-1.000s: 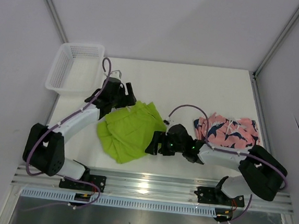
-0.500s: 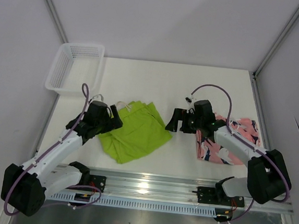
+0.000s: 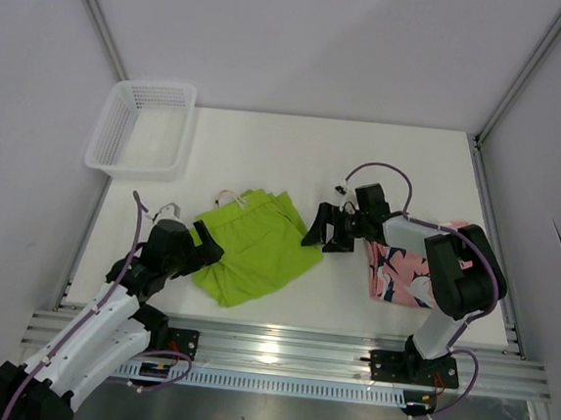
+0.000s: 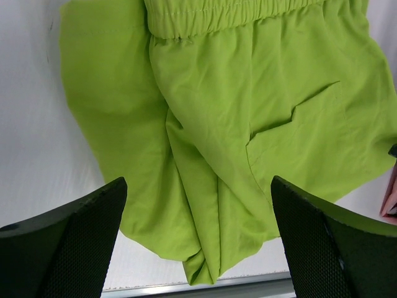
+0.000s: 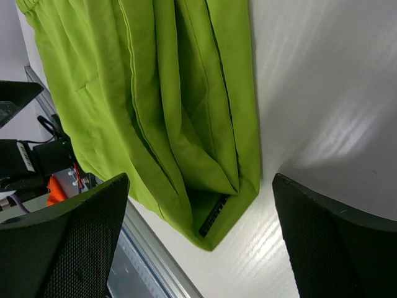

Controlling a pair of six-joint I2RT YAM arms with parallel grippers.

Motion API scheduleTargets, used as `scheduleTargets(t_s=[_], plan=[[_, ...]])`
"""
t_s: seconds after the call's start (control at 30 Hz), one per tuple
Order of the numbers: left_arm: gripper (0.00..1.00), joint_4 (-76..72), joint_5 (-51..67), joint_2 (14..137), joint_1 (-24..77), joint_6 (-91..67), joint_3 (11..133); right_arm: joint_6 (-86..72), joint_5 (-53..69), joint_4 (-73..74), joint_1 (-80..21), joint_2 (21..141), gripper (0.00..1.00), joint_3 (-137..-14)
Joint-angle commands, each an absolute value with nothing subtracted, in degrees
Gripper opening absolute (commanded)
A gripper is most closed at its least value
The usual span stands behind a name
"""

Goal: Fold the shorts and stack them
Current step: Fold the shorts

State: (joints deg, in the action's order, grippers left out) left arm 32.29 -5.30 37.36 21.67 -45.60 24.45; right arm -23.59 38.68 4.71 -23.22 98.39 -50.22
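Two grippers are in view, both with fingers spread wide and holding nothing. Nearest, the left gripper (image 3: 207, 246) sits at the near-left edge of the green shorts (image 3: 257, 249); contact with the cloth cannot be confirmed. The green shorts lie loosely folded on the white table (image 3: 295, 152), with the waistband and white drawstring (image 3: 229, 199) on the far side. The right gripper (image 3: 319, 236) stands just beside their right edge, pointing toward them. The pink printed shorts (image 3: 402, 278) lie to the right, partly under the right arm, apart from the green pair. A white mesh basket (image 3: 140, 129) occupies the far-left corner.
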Motion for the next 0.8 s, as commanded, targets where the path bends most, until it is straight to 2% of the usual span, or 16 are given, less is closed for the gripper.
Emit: scheduleTargets(t_s=[0.0,0.27,0.33,0.47,0.57,0.6,0.63,0.7,0.77], plan=[[0.99,30.8,-3.3,38.1,21.5,-47.6,24.3,-24.2,41.0,0.6,-24.1,101.0,0.99,-54.2],[0.99,29.9,-4.2,44.6,21.8,-47.7,23.7,-25.7,41.7,-3.5,-27.0,108.3,0.99,-57.5],[0.99,29.6,-4.3,44.6,21.8,-47.8,23.3,-26.4,42.8,-4.7,-27.4,110.6,0.95,-58.6],[0.99,29.6,-4.4,43.9,21.8,-47.9,23.1,-27.3,43.9,-5.8,-27.8,114.0,0.7,-60.4],[0.99,28.5,-3.4,44.2,21.8,-47.6,22.5,-28.1,44.3,-7.1,-28.0,115.1,0.39,-60.9],[0.99,27.3,-2.6,44.5,21.9,-47.5,22.2,-28.4,44.1,-7.8,-28.0,115.2,0.19,-60.9],[0.99,26.6,-1.9,44.6,21.9,-47.4,21.5,-28.6,43.6,-8.3,-28.0,115.1,0.1,-60.5],[0.99,24.1,-0.4,44.1,21.9,-47.0,20.4,-29.4,42.0,-10.0,-27.5,114.5,0.0,-59.7],[0.99,23.2,0.5,43.8,21.9,-46.8,20.2,-31.4,40.6,-13.3,-25.9,112.3,0.0,-56.6]])
